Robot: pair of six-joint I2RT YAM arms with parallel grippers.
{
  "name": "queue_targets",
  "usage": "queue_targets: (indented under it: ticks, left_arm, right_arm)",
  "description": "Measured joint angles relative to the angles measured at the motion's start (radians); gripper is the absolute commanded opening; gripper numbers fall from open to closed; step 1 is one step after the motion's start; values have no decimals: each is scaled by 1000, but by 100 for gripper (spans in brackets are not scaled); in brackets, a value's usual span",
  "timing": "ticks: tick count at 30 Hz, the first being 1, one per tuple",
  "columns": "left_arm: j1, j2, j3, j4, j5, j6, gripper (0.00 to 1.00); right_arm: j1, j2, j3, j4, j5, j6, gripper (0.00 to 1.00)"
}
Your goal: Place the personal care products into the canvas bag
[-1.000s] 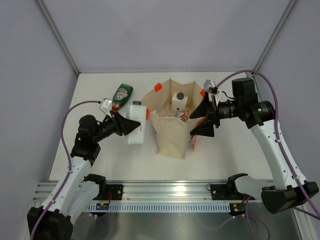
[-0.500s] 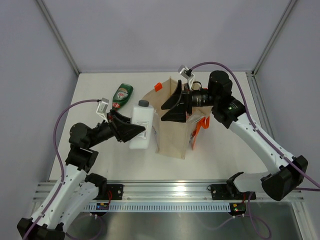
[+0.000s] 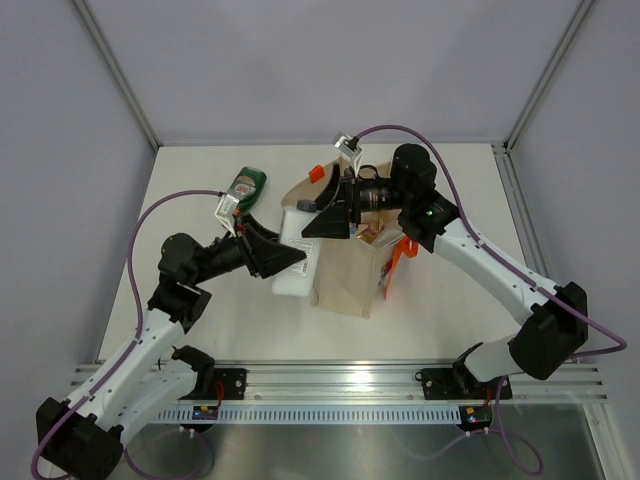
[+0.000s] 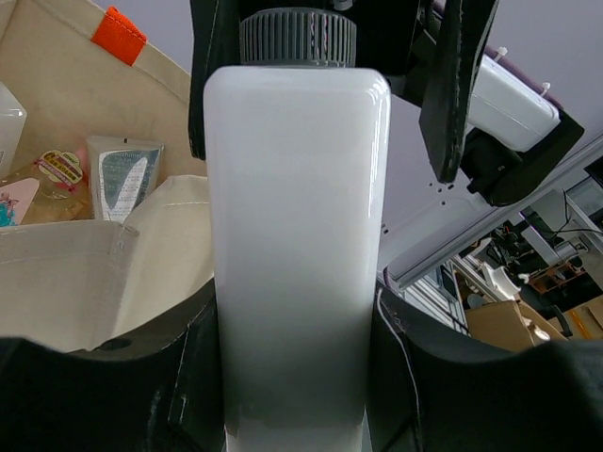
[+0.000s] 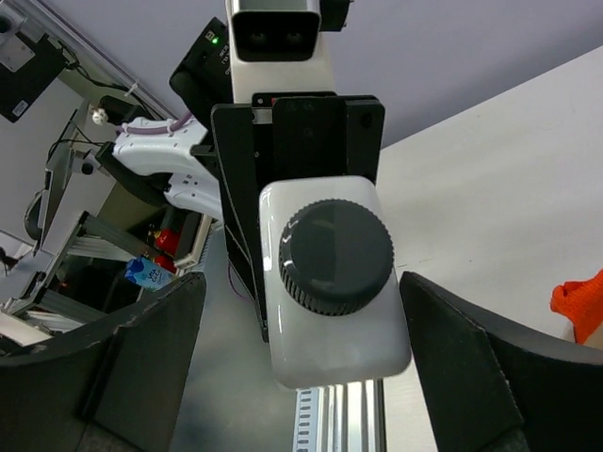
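Left hand (image 3: 285, 258): closed on the white bottle (image 3: 296, 280), fingers clamped on both flat sides of its lower body. The bottle is clear of the tabletop (image 3: 450, 290) and tilted, with its cap (image 5: 341, 252) pointing at the right hand (image 3: 322, 218). It sits at the bag (image 3: 345, 285) mouth's left rim, not inside.

Right hand: spread wide, one finger either side of the cap, holding nothing.

In the bag: a tube (image 4: 127, 174) among other small items.

Green bottle (image 3: 245, 188): lying on the tabletop, behind and left of the bag.
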State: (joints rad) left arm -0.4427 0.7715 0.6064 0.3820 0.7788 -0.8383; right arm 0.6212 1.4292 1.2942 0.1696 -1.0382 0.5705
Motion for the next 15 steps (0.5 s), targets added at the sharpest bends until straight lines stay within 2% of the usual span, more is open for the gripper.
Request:
queue_targets:
  ticks: [1,4,5,7,8,9,12,13,15]
  left_arm:
    - [-2,6,0,6,-1,-1,0]
    - [-4,19,0,30,-5,-5,0]
    - [-5,20,0,37,-5,-6,0]
    - [-5,20,-1,42,-1,-21,2]
    - [-5,20,-2,42,-3,-20,6]
    - [-4,20,-2,45,-4,-20,19]
    - [-5,18,-2,51,-11,-19,58]
    - [-5,14,-2,50,-19,-13,76]
    - [-8,1,4,42,-56,5,92]
  right_arm:
    - [4,6,0,7,-3,5,78]
    - [19,34,2,35,-11,28,59]
    - [22,44,2,45,-16,29,41]
    - [23,62,2,63,-38,34,22]
    - [23,64,4,69,-40,36,5]
    - [23,64,4,69,-40,36,0]
    - [23,64,20,52,-45,22,0]
    - [23,65,27,41,-46,14,0]
    - [27,65,41,7,-54,-13,0]
